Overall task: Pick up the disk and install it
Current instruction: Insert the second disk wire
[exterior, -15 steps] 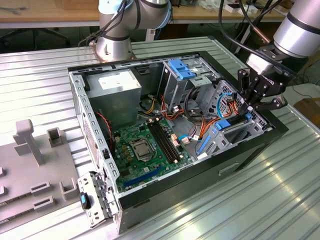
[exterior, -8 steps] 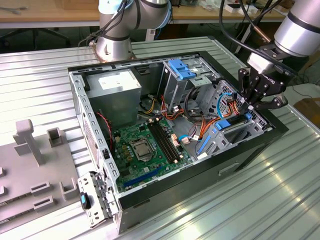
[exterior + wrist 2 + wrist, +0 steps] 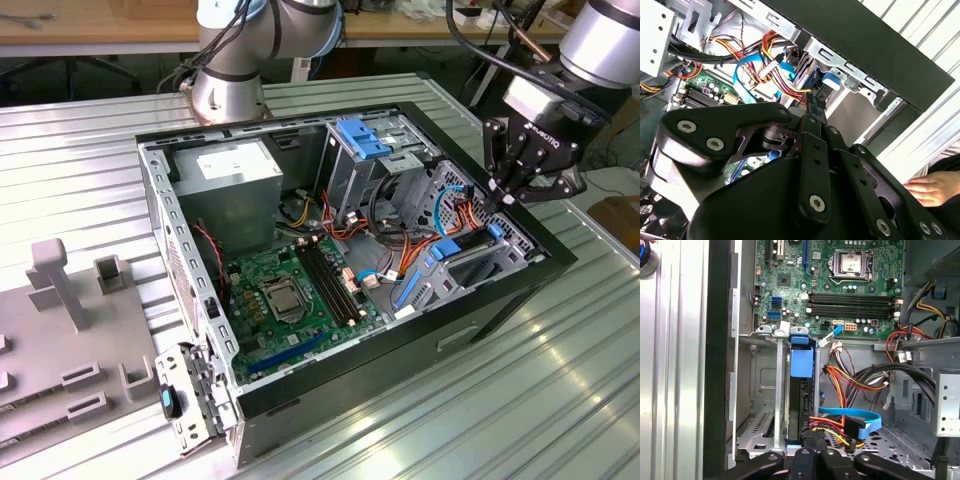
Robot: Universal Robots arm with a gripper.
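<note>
The disk [image 3: 802, 400] stands on edge in a slot of the drive cage at the case's front corner, dark, with a bright blue rail [image 3: 801, 360] along it. In the exterior view the disk [image 3: 468, 252] lies low in that cage at the right. My gripper [image 3: 498, 200] hangs just above the cage, pointing straight down. In both wrist views the black fingers [image 3: 809, 442] sit pressed together at the disk's near end, with nothing between them. Whether they touch the disk I cannot tell. The gripper [image 3: 811, 102] points at a blue tab [image 3: 831, 80] on the cage.
The open computer case [image 3: 560, 255] lies on a ribbed metal table. Inside are the green motherboard [image 3: 285, 295], the grey power supply [image 3: 235, 175], and bundles of orange and blue cables [image 3: 850, 420] beside the cage. A person's hand [image 3: 930, 187] rests outside the case. Grey fixtures [image 3: 70, 290] stand at the exterior view's left.
</note>
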